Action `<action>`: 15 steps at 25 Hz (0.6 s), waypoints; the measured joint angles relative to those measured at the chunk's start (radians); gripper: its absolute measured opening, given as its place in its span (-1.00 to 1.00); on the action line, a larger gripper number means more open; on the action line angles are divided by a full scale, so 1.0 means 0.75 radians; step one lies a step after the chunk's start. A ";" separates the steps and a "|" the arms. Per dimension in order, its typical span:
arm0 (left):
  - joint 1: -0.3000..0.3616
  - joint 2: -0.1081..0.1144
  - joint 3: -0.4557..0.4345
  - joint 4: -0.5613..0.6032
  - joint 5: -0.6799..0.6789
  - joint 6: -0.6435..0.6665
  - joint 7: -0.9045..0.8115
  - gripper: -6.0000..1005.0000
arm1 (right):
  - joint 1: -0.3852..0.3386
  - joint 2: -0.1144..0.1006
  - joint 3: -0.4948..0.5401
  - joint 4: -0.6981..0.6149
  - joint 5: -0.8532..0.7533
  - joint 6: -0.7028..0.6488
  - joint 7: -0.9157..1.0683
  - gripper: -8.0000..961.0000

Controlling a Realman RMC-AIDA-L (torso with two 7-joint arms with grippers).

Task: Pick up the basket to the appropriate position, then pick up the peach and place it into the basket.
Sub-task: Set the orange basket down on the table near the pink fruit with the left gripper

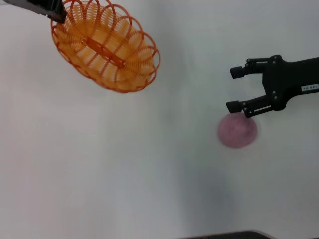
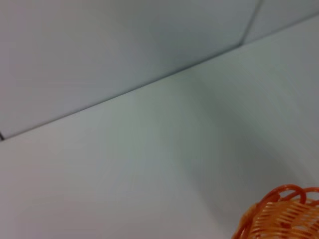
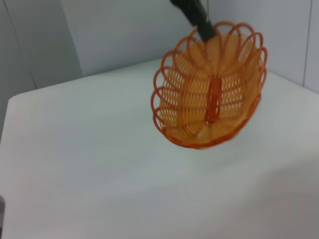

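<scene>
Two grippers are at work over my white table (image 1: 124, 174). Most of the left gripper (image 1: 59, 17) is cut off at the frame's corner, its tip clamped on the looped rim of the orange wire-coil basket (image 1: 105, 47), which hangs tilted below it. My right gripper (image 1: 238, 89) hovers with fingers spread, the round, matte pink peach (image 1: 237, 130) just under its lower finger, partly hidden.

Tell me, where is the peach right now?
In the head view, the peach lies on the white table's right side, just beneath the open right gripper.
</scene>
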 joint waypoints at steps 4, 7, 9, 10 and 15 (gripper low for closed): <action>0.023 -0.032 -0.064 -0.032 0.000 -0.011 -0.083 -0.90 | 0.019 -0.001 0.009 0.000 0.004 0.007 0.004 0.96; 0.040 -0.041 -0.124 -0.097 -0.037 -0.038 -0.132 -0.90 | 0.029 0.003 0.009 0.000 0.005 0.028 -0.005 0.96; 0.070 -0.042 -0.117 -0.128 -0.087 -0.076 -0.187 -0.90 | 0.030 0.004 0.006 -0.001 0.005 0.047 -0.010 0.96; 0.087 -0.042 -0.118 -0.145 -0.114 -0.098 -0.217 -0.90 | 0.030 0.006 0.003 -0.004 0.005 0.056 -0.009 0.96; 0.162 -0.042 -0.100 -0.214 -0.219 -0.171 -0.315 -0.91 | 0.029 0.010 0.001 -0.014 0.005 0.065 -0.013 0.96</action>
